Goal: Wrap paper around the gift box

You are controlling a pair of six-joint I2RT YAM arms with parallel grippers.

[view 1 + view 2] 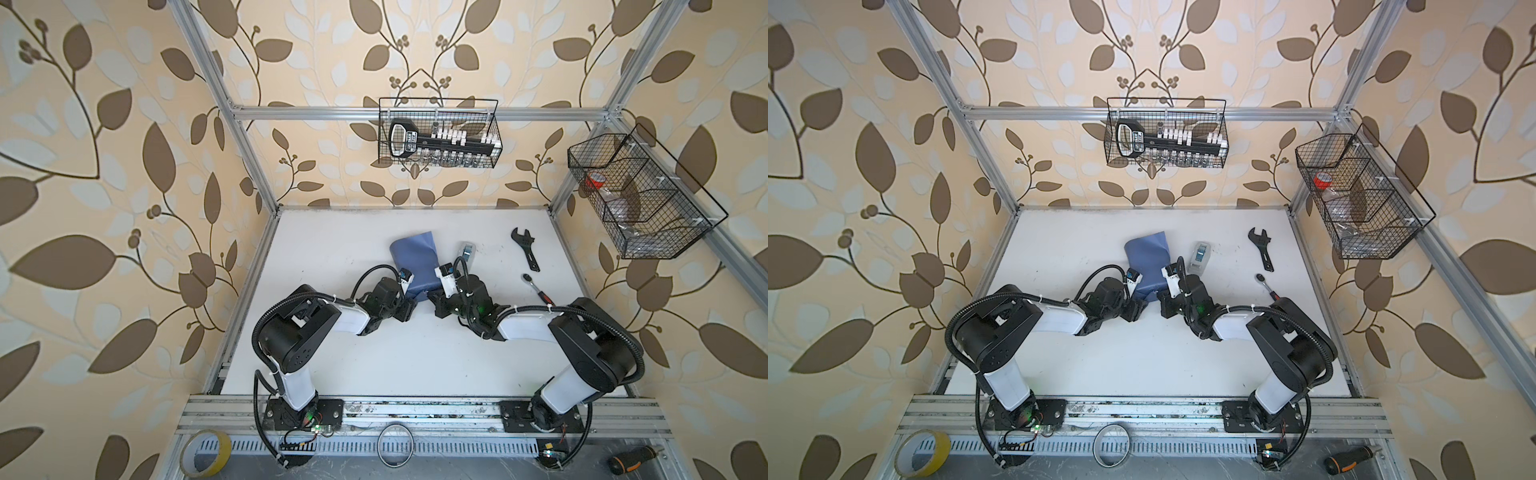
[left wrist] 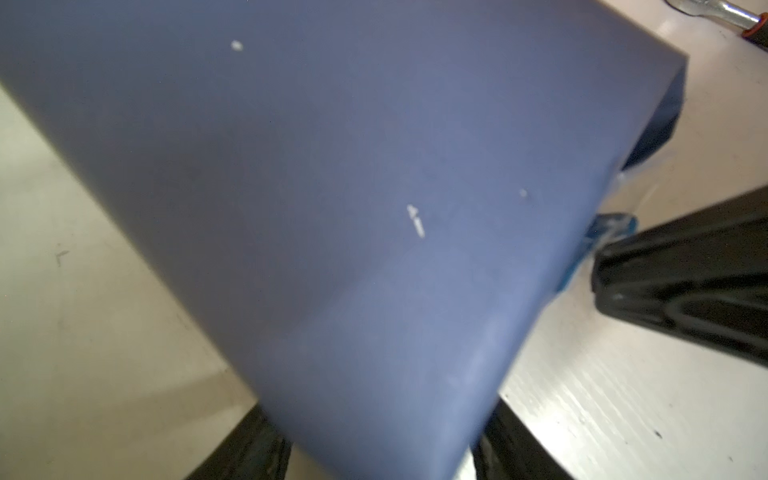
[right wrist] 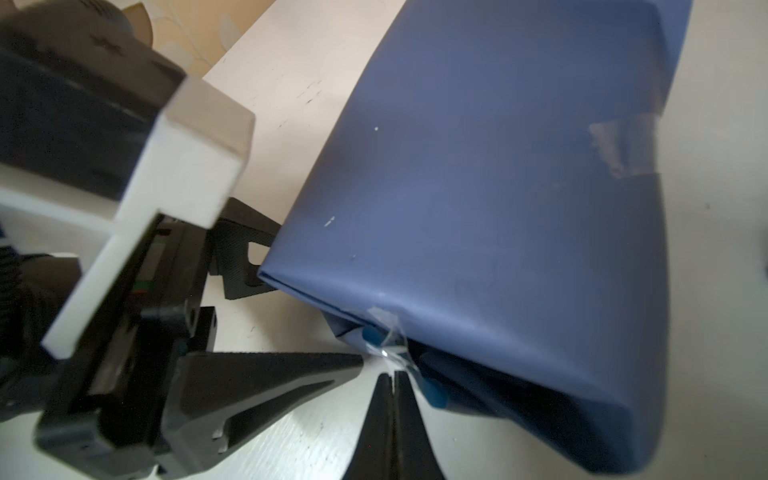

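The white table (image 1: 374,365) carries the paper (image 1: 415,259), a tape dispenser (image 1: 468,252), a wrench (image 1: 525,248) and a ratchet (image 1: 537,287).
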